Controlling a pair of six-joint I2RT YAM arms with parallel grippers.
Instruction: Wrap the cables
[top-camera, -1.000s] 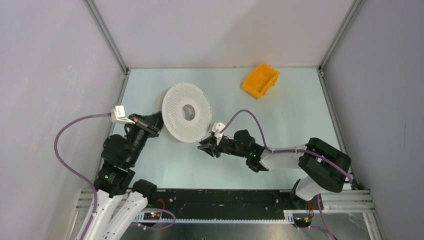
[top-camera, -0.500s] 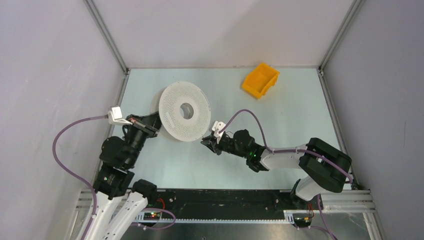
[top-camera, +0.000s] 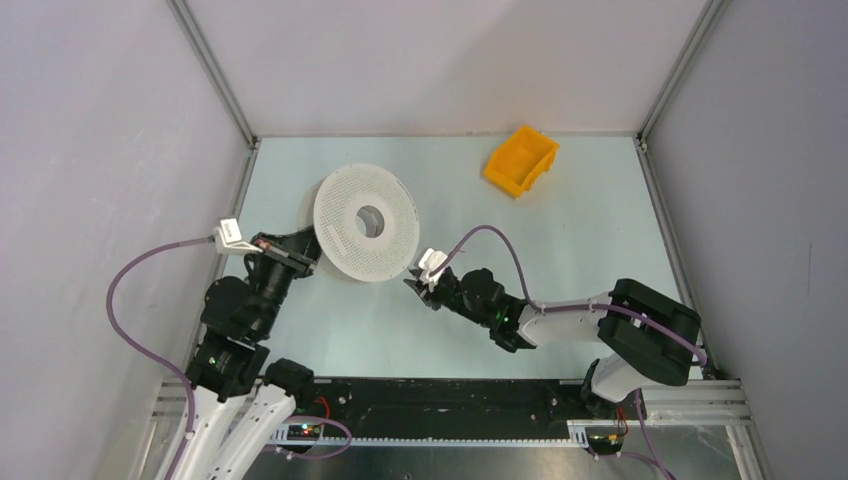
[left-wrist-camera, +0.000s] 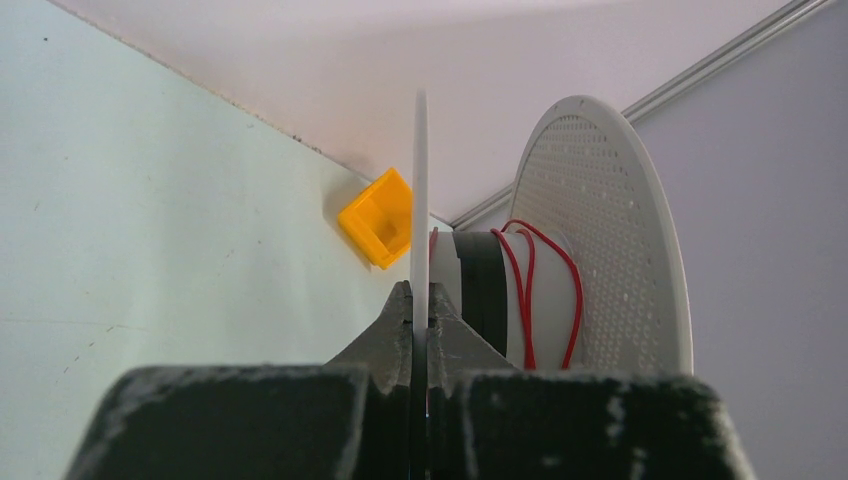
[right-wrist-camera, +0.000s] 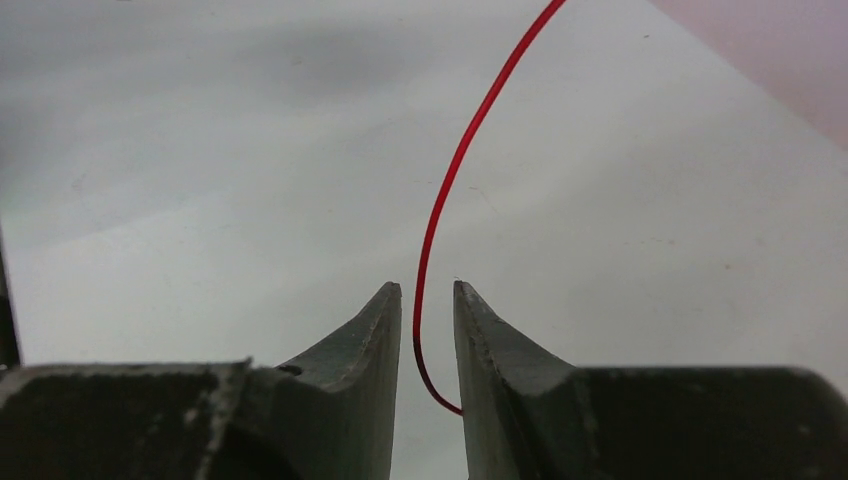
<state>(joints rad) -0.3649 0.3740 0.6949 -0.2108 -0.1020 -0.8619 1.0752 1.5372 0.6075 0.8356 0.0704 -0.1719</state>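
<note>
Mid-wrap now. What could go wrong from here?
1. The red wire runs through a gap between the fingertips of the right claw. The gap looks wider than the wire, so it may slip out.
2. The left claw pinches the spool by one thin flange edge only, so wire tension could twist it loose.

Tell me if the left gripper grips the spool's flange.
Yes: the left gripper pinches the thin near flange of the spool between both fingers.
</note>
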